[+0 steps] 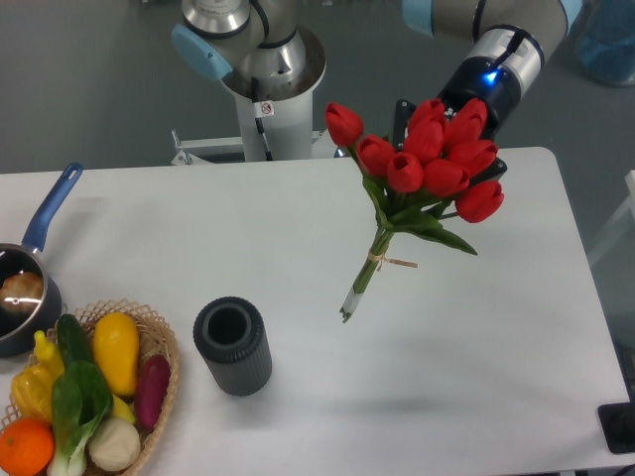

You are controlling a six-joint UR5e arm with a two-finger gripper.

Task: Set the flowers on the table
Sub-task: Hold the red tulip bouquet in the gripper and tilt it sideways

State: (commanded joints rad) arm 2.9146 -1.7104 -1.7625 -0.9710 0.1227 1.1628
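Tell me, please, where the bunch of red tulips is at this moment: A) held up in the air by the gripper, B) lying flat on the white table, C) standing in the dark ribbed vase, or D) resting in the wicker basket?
A: the tulips hang tilted at the gripper, their stem ends clear above the table, and the vase stands empty.

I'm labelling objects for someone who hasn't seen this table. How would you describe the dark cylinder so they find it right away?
Start at the white table and look to its front left, where a wicker basket holds produce. Just right of that basket stands the dark grey ribbed cylinder, upright and open at the top. It is the only dull, colourless thing there, unlike the bright vegetables beside it.
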